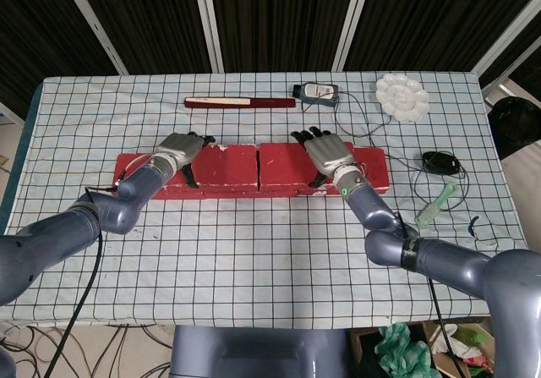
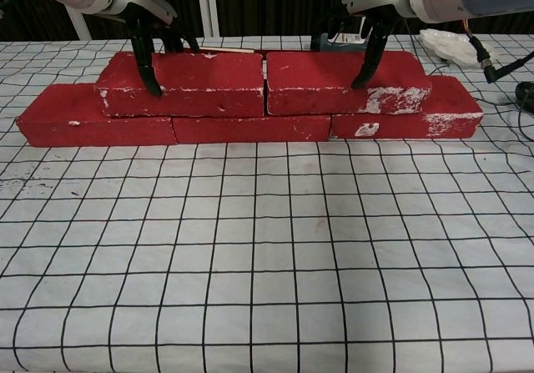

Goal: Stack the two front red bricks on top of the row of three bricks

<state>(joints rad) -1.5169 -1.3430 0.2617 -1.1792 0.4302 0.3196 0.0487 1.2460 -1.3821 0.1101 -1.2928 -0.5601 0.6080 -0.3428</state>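
Left hand [image 1: 176,151]: reaching palm-down, fingers [image 2: 148,74] clamping the left upper brick [image 2: 188,83] front and back.
Left upper brick: sitting on the bottom row of bricks [image 2: 242,128] on the counter [image 2: 267,256].
Right upper brick [image 2: 338,82]: lying beside it, atop the row.
Right hand [image 1: 328,155]: arching palm-down, fingers [image 2: 365,71] gripping the right upper brick.

Three red bricks lie end to end in a bottom row [image 2: 242,128] on the checked counter [image 2: 267,256]. Two more sit on top, the upper left brick [image 2: 188,83] and the upper right brick [image 2: 338,81] meeting at a narrow seam (white scuffs mark several faces). The left hand [image 2: 154,43] grips the upper left brick, the right hand [image 2: 363,43] the upper right brick.
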